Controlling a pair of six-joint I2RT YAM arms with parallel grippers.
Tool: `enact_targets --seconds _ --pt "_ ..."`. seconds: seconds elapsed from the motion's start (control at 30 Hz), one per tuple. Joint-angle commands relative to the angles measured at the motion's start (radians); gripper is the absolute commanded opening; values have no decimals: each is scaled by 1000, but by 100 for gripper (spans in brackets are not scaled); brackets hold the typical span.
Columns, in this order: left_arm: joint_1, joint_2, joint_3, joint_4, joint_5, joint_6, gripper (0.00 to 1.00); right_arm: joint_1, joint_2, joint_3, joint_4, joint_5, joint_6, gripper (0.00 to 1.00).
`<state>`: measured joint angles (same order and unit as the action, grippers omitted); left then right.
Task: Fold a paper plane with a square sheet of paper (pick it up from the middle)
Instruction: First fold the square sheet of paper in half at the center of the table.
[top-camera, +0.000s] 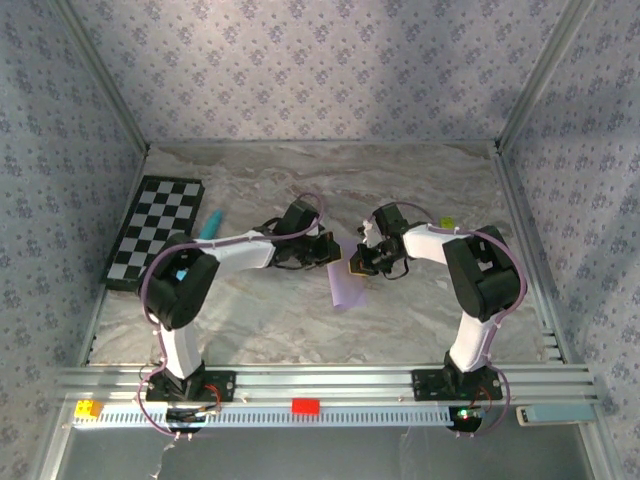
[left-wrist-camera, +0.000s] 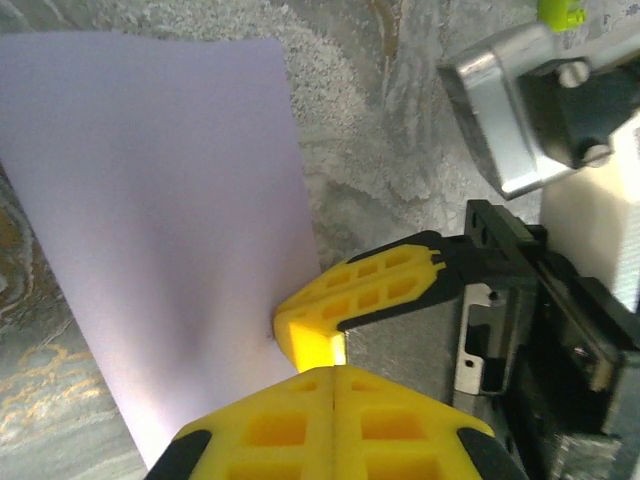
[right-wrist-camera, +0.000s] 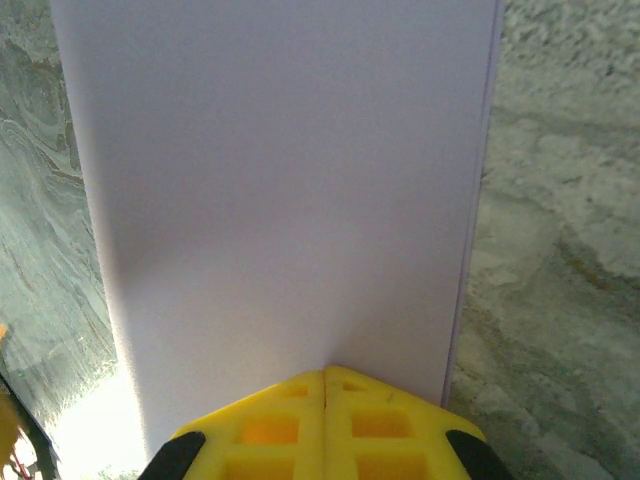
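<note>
The pale lilac sheet (top-camera: 346, 283) lies flat on the marble table as a narrow folded rectangle, its long side running toward me. Both grippers meet over its far end. In the left wrist view the paper (left-wrist-camera: 160, 220) is seen face-on. My left gripper (left-wrist-camera: 335, 370) is shut at its right edge, with no paper visibly between the fingers. The right gripper's yellow fingers (left-wrist-camera: 345, 290) reach over the same edge just beyond. In the right wrist view my right gripper (right-wrist-camera: 325, 372) is shut, its tips midway across the sheet (right-wrist-camera: 280, 180), whose two layers show along the right side.
A black-and-white checkerboard (top-camera: 155, 232) lies at the far left with a teal pen (top-camera: 210, 225) beside it. A small green piece (top-camera: 447, 222) sits behind the right arm. Patterned walls enclose the table; small red (top-camera: 305, 405) and yellow (top-camera: 88, 408) blocks sit on the front rail.
</note>
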<state>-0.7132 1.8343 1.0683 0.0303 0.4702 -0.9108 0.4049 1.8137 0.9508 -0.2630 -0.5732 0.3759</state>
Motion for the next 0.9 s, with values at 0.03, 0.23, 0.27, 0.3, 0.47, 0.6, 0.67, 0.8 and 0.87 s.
enact_targets --seconds 0.03,0.23,0.27,0.3,0.47,0.6,0.67,0.8,0.87 --pt "1 31 -13 74 53 -22 0 -13 23 -36 -82 77 3 0" --pt "2 46 -36 26 18 15 0 -12 21 -43 -79 80 9 0" --pt "2 49 -37 10 6 29 0 -12 21 -45 -79 79 10 0" --pt "2 50 -42 1 -3 38 0 -13 21 -46 -76 79 12 0" --pt "6 66 -91 -3 -52 68 0 -12 18 -57 -72 82 19 0" --pt "8 74 -112 -28 -84 93 0 -12 16 -68 -65 86 28 0" --pt "8 70 -120 -45 -107 106 0 -12 13 -75 -59 90 33 0" --pt "12 50 -107 -53 -95 106 0 -11 8 -83 -51 92 43 0" --pt "11 23 -93 -50 -76 79 0 -11 3 -84 -51 96 46 0"
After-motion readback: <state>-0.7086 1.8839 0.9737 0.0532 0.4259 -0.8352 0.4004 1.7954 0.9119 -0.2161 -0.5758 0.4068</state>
